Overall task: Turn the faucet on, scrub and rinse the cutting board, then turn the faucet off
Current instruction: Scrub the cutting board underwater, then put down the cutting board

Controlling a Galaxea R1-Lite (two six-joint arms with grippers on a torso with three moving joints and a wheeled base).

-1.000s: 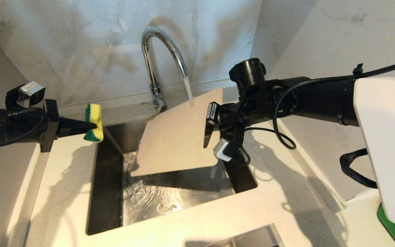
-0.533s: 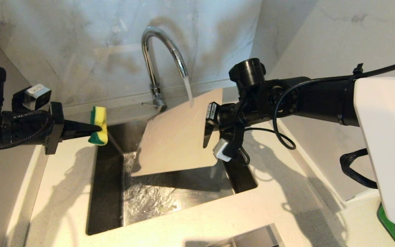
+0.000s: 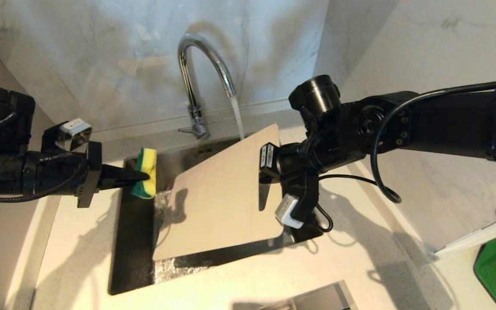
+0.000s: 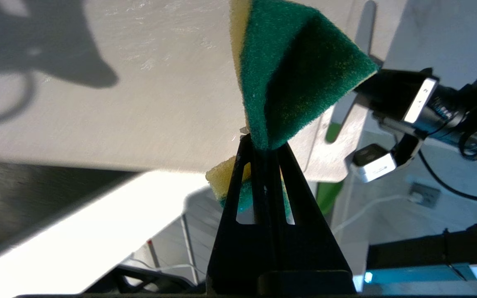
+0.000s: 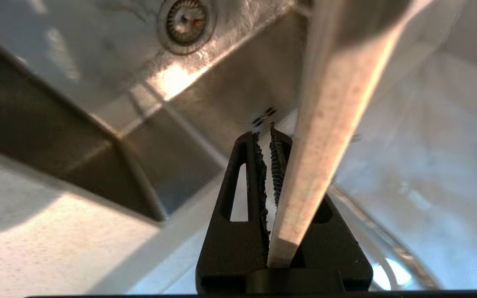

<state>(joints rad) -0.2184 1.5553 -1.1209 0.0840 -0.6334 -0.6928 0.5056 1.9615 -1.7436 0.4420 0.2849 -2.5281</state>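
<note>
Tilting over the sink [image 3: 131, 258], the smooth beige cutting board [image 3: 218, 198] runs its long axis from left to right, far corner under the stream, my right gripper [image 3: 264, 183] clamping its right edge. My left gripper [image 4: 265, 153] pinches a fuzzy green-yellow sponge [image 4: 292, 78] beside the board's free left edge. Right wrist: speckled board rim [image 5: 325, 136] wedged between ribbed pads [image 5: 260, 174] above steel.

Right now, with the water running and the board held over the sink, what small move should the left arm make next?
Probably ease the sponge rightward onto the cutting board. The left gripper holds it just off the board's left edge, not yet touching, while the right gripper holds the board tilted under the faucet stream.
</note>
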